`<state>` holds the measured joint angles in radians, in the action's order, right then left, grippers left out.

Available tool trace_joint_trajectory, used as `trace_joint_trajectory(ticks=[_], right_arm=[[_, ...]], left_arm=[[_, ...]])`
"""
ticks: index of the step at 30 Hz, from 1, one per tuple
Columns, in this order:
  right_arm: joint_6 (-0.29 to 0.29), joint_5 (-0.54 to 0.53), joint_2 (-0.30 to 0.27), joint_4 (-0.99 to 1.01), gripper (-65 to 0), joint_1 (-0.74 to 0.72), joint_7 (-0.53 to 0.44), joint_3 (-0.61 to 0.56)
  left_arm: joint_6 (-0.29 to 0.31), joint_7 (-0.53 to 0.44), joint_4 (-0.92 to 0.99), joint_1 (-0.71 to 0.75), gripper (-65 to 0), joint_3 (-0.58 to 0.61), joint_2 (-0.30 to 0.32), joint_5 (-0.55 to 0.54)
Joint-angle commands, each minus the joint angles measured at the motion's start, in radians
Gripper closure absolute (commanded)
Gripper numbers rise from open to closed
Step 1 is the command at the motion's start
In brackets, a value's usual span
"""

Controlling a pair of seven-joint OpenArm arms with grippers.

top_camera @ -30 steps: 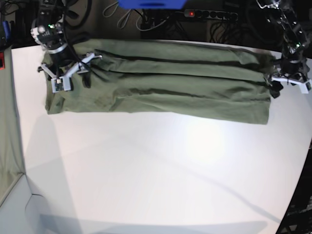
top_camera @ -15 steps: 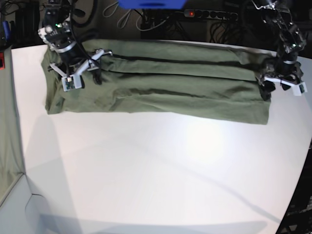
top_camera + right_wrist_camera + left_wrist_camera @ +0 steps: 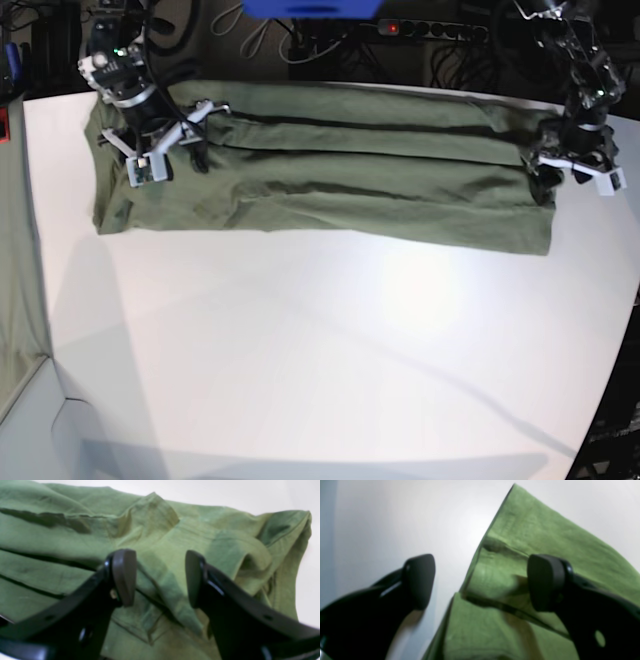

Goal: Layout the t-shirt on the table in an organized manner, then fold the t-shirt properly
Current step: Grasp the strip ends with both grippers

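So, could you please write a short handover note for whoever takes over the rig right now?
Left gripper: open, straddling one end edge of the t-shirt, one finger over cloth, the other over bare table; nothing held.
Right gripper: open above a raised wrinkle at the other end; nothing held.
T-shirt: lies along the table's far side as a long band with lengthwise folds.
Done: lengthwise folding, by the look of it.
Left: probably folding the band across; smooth the wrinkled end.

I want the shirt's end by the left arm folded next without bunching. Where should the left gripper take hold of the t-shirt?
Probably at the t-shirt's short end edge, where the layered folds stop against the bare table. The left gripper already stands open astride that edge, one finger over table, one over cloth, so coming straight down from above should pinch all layers.
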<state>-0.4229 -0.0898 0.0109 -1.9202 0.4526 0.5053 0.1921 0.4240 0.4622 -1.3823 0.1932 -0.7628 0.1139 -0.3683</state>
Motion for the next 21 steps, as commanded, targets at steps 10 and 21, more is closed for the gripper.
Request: trace_joint_trajectory(ticks=[10,21], right_arm=[[-0.003,-0.011,-0.006,-0.017,-32.2,0.002,-0.023,-0.001],[-0.003,-0.011,-0.006,-0.017,-32.2,0.001,-0.023,-0.001]], left_arm=[[0.016,-0.021,0.082,-0.002,-55.5,0.07,0.017,-0.007],[0.016,-0.023,0.093,-0.008,-14.9,0.084,0.017,-0.005]])
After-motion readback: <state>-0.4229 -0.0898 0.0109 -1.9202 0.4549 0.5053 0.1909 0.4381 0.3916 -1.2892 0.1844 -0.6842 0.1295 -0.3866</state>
